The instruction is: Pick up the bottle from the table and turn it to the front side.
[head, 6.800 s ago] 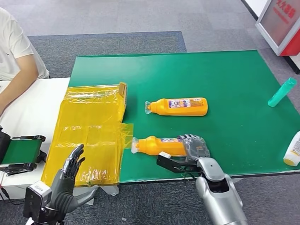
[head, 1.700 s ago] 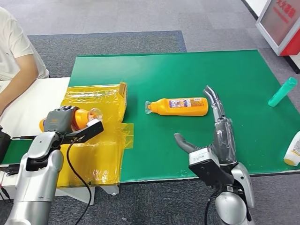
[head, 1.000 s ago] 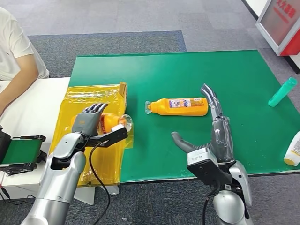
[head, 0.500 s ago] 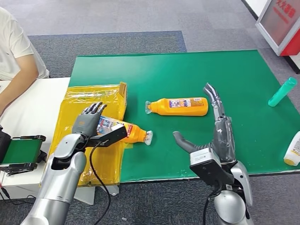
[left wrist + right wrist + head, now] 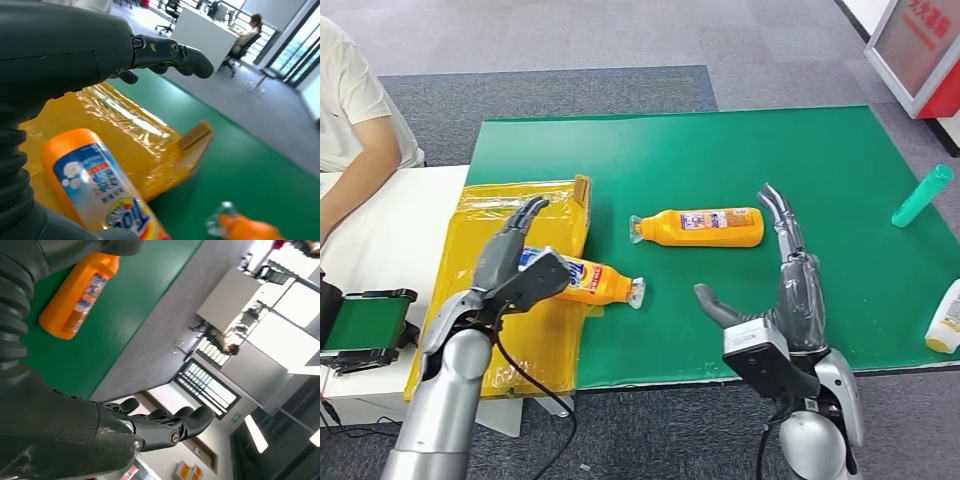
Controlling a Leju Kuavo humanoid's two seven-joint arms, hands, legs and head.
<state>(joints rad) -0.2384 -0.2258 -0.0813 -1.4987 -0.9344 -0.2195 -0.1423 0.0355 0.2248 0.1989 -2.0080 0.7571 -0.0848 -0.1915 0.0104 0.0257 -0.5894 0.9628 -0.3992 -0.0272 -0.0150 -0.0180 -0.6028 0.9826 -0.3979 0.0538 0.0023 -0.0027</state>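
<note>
— On the green surface (image 5: pixel 810 150), near its left edge: cardboard box covered in yellow tape, with orange bottle (image 5: pixel 580 281) lying across its edge — label up, cap toward the middle.
— Left hand (image 5: pixel 509 255)?
— Just above the bottle's base, fingers together, gripping nothing.
— Right hand (image 5: pixel 792 275)?
— Raised, fingers apart, empty. Beyond it, second orange bottle (image 5: pixel 701 227), on its side.

Near orange bottle (image 5: pixel 580 280): base end hidden behind left hand (image 5: pixel 505 262). White bottle (image 5: pixel 946 320) at right table edge cut off by frame. Person (image 5: pixel 354 110) far left cut off, arm and shirt visible. Label print on far orange bottle (image 5: pixel 701 227) too small to read.
</note>
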